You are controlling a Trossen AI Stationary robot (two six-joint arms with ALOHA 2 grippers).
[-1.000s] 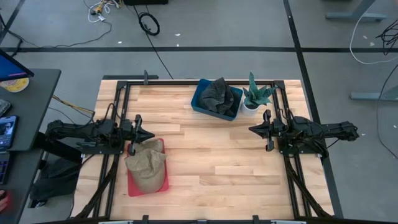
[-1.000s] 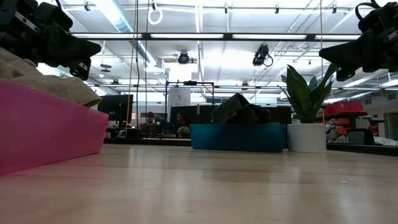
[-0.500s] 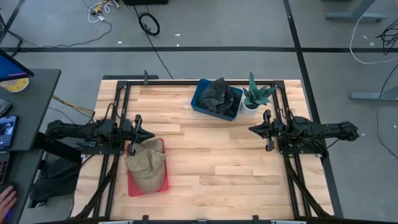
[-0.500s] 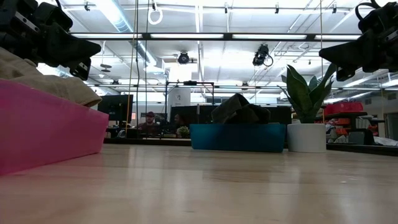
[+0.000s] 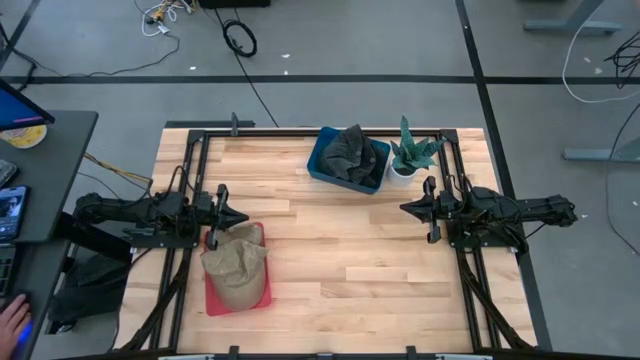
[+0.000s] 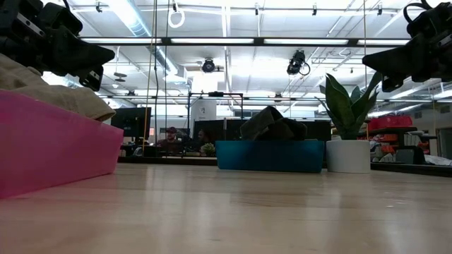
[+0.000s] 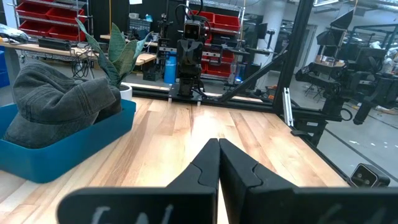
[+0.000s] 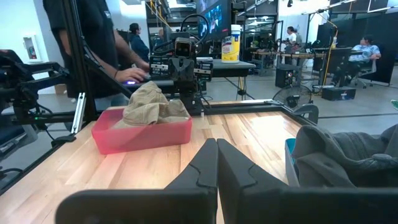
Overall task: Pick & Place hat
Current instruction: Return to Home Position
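A tan hat (image 5: 236,262) lies heaped in a pink tray (image 5: 213,300) at the table's near left, and shows in the right wrist view too (image 8: 152,102). A dark grey hat (image 5: 350,155) lies in a blue bin (image 5: 322,165) at the far middle; the left wrist view shows it as well (image 7: 59,99). My left gripper (image 5: 244,218) hangs shut and level just above the tray's far end, clear of the tan hat. My right gripper (image 5: 403,208) hangs shut and level at the right, near the bin and pointing toward the table's left.
A potted plant (image 5: 410,155) in a white pot stands right of the blue bin, close to my right arm. Bare wooden tabletop (image 5: 350,260) stretches between the two arms. A black frame rail (image 5: 190,150) runs around the table. A person's hand (image 5: 12,315) rests at a desk beyond the left edge.
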